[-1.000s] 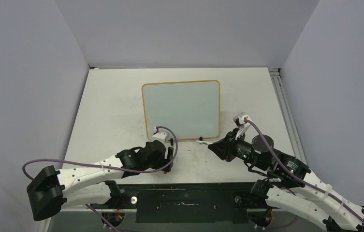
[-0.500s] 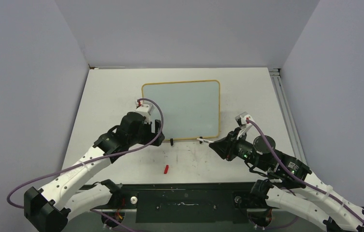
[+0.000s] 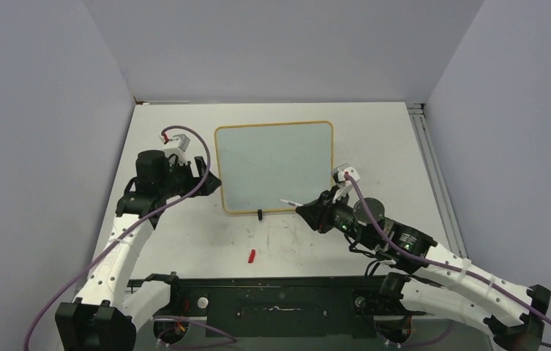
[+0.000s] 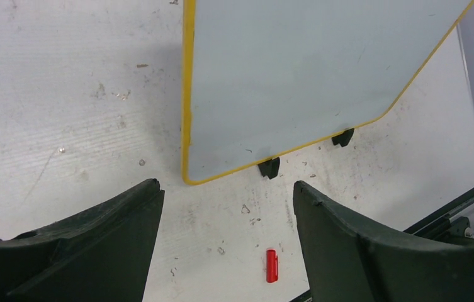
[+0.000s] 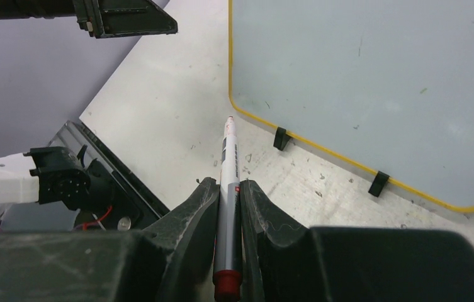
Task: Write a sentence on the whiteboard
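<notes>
Item: small rounded-corner rectangular whiteboard, pale glossy surface with a few faint flecks, thin yellow frame, lying flat on the scuffed white worktop. Two small black clip feet sit on its near long edge. Left end effector: dark fingers spread wide with nothing between them, set just off the board's left side. The yellow frame corner lies directly ahead of the gap, apart from both fingers. Right end effector: closed tight on a slim white-and-grey marker pen with a red rear end and its writing tip bared. The pen runs straight out past the fingertips. Its tip is over the board's near edge, about midway along, close by one clip foot. The tip is held well above the surface. Loose item: small red cylindrical pen cap, lying on bare worktop behind and below both end effectors, toward the arm bases, well apart from the board. Nothing stands between either end effector and the board.
</notes>
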`<state>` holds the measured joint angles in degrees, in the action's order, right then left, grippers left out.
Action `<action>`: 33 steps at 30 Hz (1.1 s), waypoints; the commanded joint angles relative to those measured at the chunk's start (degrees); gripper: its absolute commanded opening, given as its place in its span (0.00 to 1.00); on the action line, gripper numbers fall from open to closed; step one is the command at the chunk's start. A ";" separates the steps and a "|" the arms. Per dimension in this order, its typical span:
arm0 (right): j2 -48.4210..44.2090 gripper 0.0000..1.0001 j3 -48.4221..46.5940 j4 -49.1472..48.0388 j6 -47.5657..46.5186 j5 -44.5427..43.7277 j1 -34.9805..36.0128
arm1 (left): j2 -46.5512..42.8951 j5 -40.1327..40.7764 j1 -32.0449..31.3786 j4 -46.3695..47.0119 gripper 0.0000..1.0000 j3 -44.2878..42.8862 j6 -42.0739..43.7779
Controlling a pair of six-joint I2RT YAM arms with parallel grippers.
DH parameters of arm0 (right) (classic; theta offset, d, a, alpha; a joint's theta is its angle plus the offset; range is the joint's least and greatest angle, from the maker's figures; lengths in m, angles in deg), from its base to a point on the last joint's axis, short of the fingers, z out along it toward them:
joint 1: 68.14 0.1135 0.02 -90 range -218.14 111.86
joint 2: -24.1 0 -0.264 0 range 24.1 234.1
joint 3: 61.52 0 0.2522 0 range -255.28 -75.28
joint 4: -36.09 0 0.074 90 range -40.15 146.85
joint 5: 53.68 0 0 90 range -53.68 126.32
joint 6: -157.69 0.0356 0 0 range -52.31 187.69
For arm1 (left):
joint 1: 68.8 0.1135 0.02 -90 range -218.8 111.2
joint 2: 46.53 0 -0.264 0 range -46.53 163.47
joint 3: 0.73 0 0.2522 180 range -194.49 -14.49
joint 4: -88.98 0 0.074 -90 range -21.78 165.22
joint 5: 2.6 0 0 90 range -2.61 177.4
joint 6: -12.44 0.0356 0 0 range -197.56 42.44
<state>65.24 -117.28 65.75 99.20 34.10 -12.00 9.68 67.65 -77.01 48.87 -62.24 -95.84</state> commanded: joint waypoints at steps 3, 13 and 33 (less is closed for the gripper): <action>7.60 0.05 -0.70 -17.02 -2.52 -8.52 5.43 | 4.48 -13.16 4.09 11.27 0.73 -2.93 2.84; 22.61 0.05 -6.32 -27.67 -6.33 -10.89 8.55 | 14.45 -24.91 12.42 19.59 0.70 -5.23 1.14; 38.46 0.05 -17.74 -34.89 -14.42 -14.82 7.62 | 24.88 -33.69 16.03 28.52 0.60 -5.89 -1.45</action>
<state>101.79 -131.71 36.40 86.90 21.18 -3.96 33.48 38.07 -61.18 69.50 -68.29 -94.57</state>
